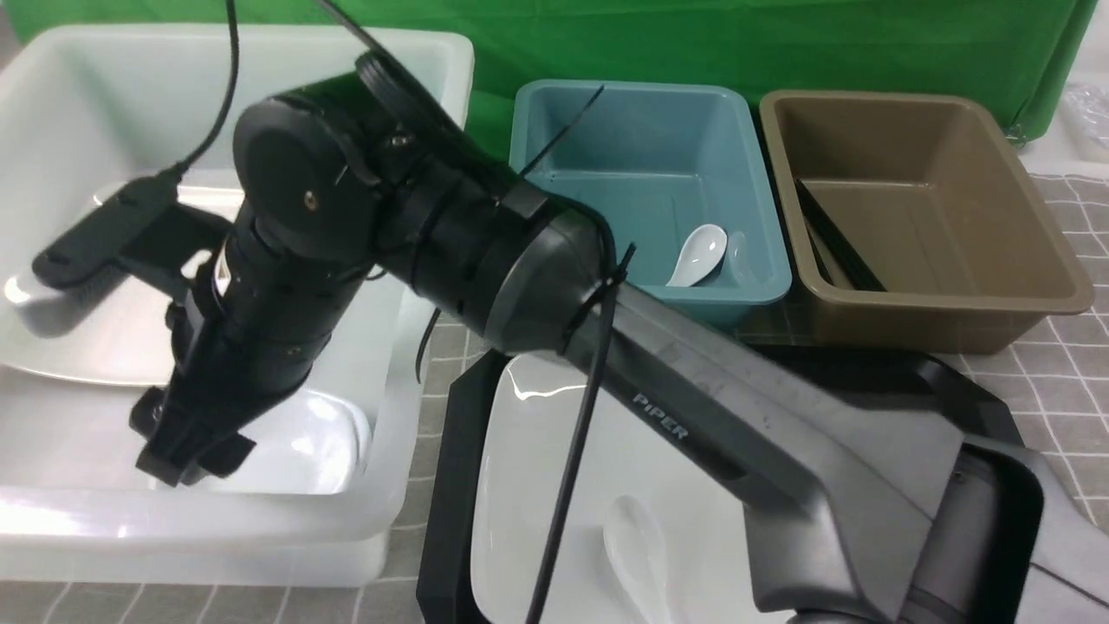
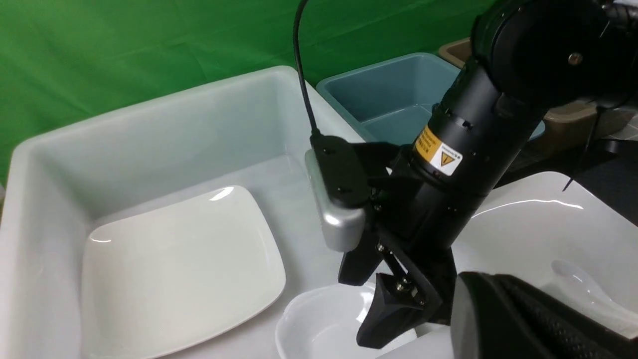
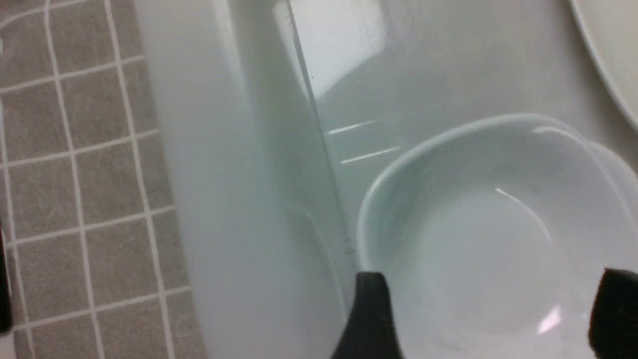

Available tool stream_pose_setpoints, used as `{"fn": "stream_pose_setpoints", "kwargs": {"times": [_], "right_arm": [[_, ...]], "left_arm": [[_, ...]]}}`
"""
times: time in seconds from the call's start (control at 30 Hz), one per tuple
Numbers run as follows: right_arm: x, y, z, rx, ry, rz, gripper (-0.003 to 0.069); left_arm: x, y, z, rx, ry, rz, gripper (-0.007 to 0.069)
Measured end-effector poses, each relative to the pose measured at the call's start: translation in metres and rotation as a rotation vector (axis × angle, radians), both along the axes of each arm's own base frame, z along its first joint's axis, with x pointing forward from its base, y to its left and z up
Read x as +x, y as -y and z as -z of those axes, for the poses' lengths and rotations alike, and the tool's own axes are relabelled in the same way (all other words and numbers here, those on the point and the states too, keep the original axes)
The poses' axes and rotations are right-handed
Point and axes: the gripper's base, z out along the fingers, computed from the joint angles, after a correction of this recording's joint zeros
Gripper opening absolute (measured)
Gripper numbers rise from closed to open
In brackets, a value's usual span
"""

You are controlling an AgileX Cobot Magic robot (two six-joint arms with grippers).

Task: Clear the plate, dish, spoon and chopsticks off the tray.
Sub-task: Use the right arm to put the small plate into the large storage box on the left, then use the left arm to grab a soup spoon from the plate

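Two plates (image 1: 537,451), two spoons (image 1: 702,251), one dish (image 1: 321,442) (in white tub (image 1: 52,87)).

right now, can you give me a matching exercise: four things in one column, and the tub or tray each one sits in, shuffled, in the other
Things:
1 chopsticks
2 small dish
3 spoon with no plate under it
4 plate with a spoon on it

Places:
A black tray
B white tub
C brown tub
D teal tub

Pairs: 1-C, 2-B, 3-D, 4-A
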Motion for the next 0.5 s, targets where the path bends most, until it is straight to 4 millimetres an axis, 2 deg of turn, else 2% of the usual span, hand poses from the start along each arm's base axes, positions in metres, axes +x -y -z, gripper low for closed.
{"fn": "stream_pose_setpoints", "kwargs": {"times": [0.13, 0.3, 0.37, 0.4, 0.43, 0.47, 0.5], "right_arm": [[-0.001, 0.005, -0.013, 0.008, 0.034, 0.004, 0.0532], [0.000, 0.016, -0.038, 0.010, 0.123, 0.031, 0.0409], [0.000, 0.023, -0.053, 0.026, 0.143, 0.060, 0.0329], [0.000, 0.032, -0.071, 0.059, 0.148, 0.104, 0.0249], [0.000, 0.035, -0.075, 0.068, 0.147, 0.121, 0.0221], [0.001, 0.046, -0.094, 0.103, 0.153, 0.161, 0.0158], [0.002, 0.052, -0.101, 0.115, 0.157, 0.181, 0.0129]], "left_arm": [[0.000, 0.000, 0.000, 0.004, 0.002, 0.001, 0.0007], [0.000, -0.001, 0.000, 0.012, 0.005, -0.005, 0.0007], [0.000, -0.001, 0.000, 0.013, 0.006, -0.007, 0.0007], [0.001, -0.001, 0.000, 0.015, 0.005, -0.007, 0.0007], [0.001, -0.001, 0.000, 0.016, 0.004, -0.008, 0.0007], [0.004, 0.001, 0.000, 0.020, -0.004, -0.008, 0.0007], [0.006, 0.002, 0.000, 0.024, -0.011, -0.008, 0.0007]]}}
